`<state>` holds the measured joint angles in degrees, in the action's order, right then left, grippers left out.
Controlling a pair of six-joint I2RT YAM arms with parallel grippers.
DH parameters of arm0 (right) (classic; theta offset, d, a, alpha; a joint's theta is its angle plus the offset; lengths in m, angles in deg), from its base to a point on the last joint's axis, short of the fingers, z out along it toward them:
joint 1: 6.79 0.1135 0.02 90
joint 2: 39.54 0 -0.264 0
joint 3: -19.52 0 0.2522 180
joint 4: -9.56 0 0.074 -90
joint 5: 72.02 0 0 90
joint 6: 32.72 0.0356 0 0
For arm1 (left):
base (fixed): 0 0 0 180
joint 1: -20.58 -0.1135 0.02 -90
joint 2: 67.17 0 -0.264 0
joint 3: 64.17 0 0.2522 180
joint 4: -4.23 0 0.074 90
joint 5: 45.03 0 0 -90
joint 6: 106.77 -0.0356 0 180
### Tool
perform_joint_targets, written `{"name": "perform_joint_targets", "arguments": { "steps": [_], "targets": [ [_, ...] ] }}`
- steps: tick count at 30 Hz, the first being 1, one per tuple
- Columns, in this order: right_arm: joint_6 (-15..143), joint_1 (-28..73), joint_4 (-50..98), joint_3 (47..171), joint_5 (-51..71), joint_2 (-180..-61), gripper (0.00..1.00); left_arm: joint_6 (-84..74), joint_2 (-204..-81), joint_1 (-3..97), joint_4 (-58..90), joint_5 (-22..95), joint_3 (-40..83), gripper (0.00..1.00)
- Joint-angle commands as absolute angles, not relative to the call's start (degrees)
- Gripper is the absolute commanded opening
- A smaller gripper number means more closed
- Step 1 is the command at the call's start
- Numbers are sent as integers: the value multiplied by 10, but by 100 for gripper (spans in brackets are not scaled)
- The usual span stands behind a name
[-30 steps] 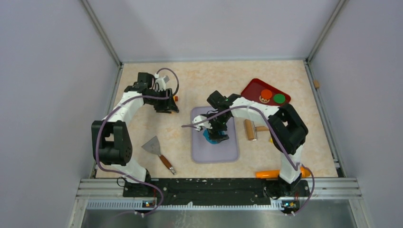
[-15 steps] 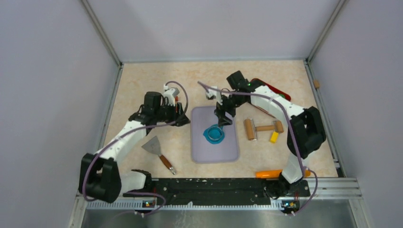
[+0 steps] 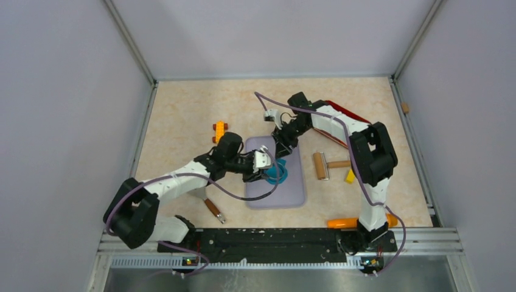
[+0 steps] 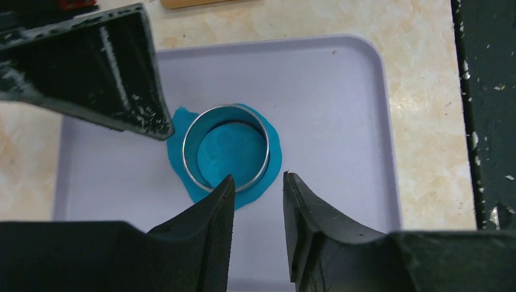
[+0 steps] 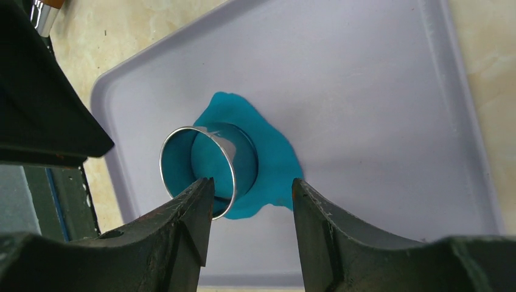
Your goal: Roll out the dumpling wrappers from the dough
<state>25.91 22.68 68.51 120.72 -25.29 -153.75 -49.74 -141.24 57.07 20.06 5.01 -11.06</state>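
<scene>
The dough [image 4: 268, 176] is a flattened teal-blue patch on the lavender mat [image 3: 286, 191]. A metal ring cutter [image 4: 226, 149] stands pressed into it, with a round of dough showing inside. The dough [image 5: 274, 158] and ring [image 5: 201, 164] also show in the right wrist view. No separate dumpling wrappers lie on the mat. My left gripper [image 4: 257, 179] is open and empty, hovering near the ring, well above the dough's edge [image 3: 268, 165]. My right gripper [image 5: 252, 182] is open and empty, above the mat's far part [image 3: 283, 145], apart from the ring.
A tan wooden roller [image 3: 322, 165] and a yellow block [image 3: 351, 176] lie right of the mat. A red tray [image 3: 341, 121] sits behind the right arm. A scraper's handle [image 3: 213, 210] lies left front, an orange block [image 3: 219, 129] far left, an orange tool [image 3: 344, 222] at the front.
My left arm swung from the table's left side across to the mat beside the dough. My right gripper left the ring on the dough and drew back toward the mat's far edge.
</scene>
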Motion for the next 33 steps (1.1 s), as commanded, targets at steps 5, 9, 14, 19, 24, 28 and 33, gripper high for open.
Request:
{"name": "perform_joint_targets", "arguments": {
  "steps": [5,9,14,19,24,28,33],
  "targets": [
    [220,240,650,1207,-261,-1536,50,-614,-1499,600,197,10,-40,36],
    [205,250,651,1190,-258,-1538,49,-627,-1521,606,222,5,-27,34],
    [201,264,642,1174,-257,-1534,50,-653,-1542,607,273,-6,-7,35],
    [203,273,634,1168,-252,-1538,50,-655,-1570,608,301,-4,10,37],
    [199,275,631,1167,-242,-1542,48,-649,-1583,612,293,20,12,25],
    [193,276,635,1167,-239,-1543,45,-649,-1591,612,297,24,15,18],
    [182,279,642,1163,-235,-1544,42,-648,-1601,614,297,29,19,17]
  ]
}}
